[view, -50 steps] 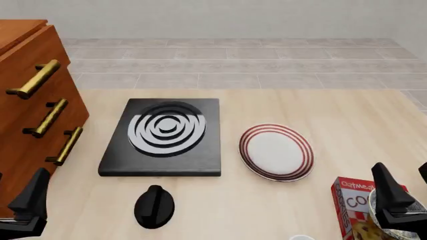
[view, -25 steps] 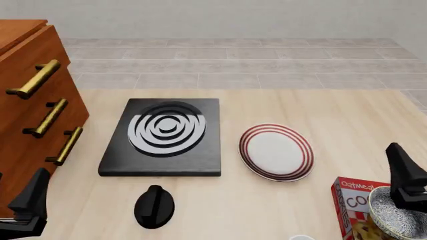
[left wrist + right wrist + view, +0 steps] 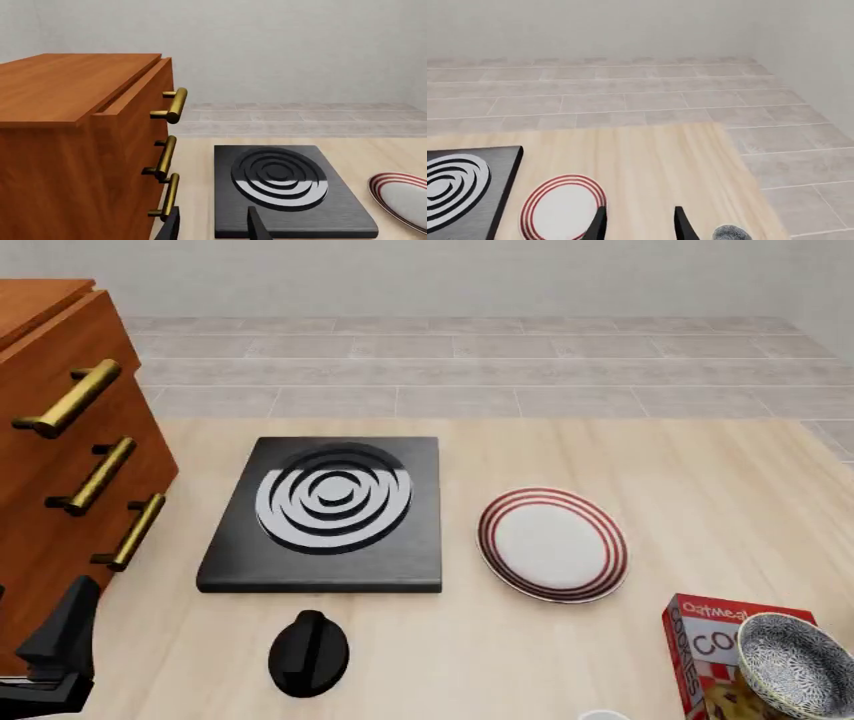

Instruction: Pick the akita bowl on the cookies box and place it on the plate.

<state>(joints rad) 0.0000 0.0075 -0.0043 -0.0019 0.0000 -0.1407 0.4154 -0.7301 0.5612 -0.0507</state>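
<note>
The akita bowl (image 3: 797,665), dark outside and speckled inside, sits on the red cookies box (image 3: 707,645) at the near right corner of the table; a sliver of the bowl (image 3: 730,233) shows in the right wrist view. The red-ringed white plate (image 3: 553,543) lies left of and beyond the box, and the plate (image 3: 562,207) also shows past the right fingers. My right gripper (image 3: 640,227) is open and empty, outside the front view. My left gripper (image 3: 60,645) stays at the near left; in its wrist view the left gripper (image 3: 213,229) is open and empty.
A black square stove (image 3: 327,510) with grey rings lies left of the plate. A wooden drawer cabinet (image 3: 54,460) with brass handles stands at the left edge. A black knob-shaped object (image 3: 308,652) sits in front of the stove. A small white thing (image 3: 603,715) peeks in at the near edge.
My right gripper has moved rightward out of the front view, leaving the bowl fully uncovered on the box. The left gripper has not moved.
</note>
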